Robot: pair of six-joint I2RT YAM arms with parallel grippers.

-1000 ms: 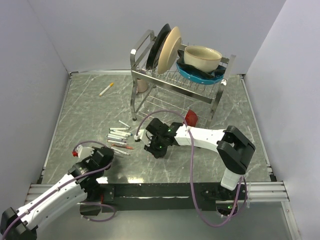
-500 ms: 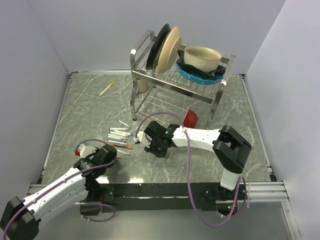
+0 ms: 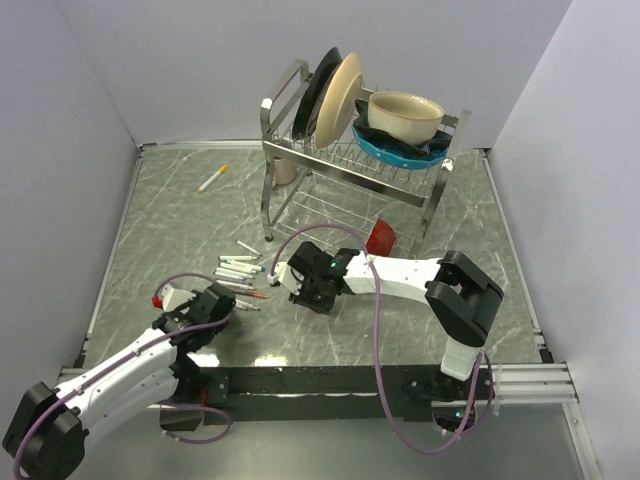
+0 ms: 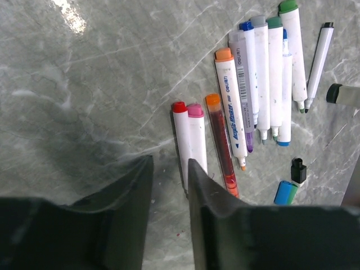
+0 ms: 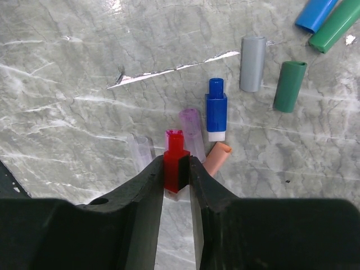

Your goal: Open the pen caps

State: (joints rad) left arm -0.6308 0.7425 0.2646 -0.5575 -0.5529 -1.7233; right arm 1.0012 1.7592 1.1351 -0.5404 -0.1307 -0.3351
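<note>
In the right wrist view my right gripper [image 5: 176, 169] is shut on a red pen cap [image 5: 176, 160], held just above the table. Loose caps lie beyond it: a blue one [image 5: 216, 109], a grey one [image 5: 252, 63], a green one [image 5: 289, 85], a purple one [image 5: 192, 132], an orange one [image 5: 217, 158]. In the left wrist view my left gripper [image 4: 169, 171] is open and empty, just short of a red-capped pen [image 4: 180, 132] and a pink-capped pen [image 4: 197, 135]. Beside them lie an orange pen [image 4: 220, 140] and several white pens [image 4: 264, 79]. From above, the left gripper [image 3: 222, 303] is at the pen pile [image 3: 240, 272].
A metal dish rack [image 3: 290, 190] with plates and a bowl stands at the back. A red object [image 3: 381, 237] lies under it. A yellow-capped pen [image 3: 212, 178] lies alone at the far left. My right gripper [image 3: 308, 296] is right of the pile.
My left arm has lowered its gripper a little at the pen pile. My right arm shifted slightly left, then held still with the red cap.
</note>
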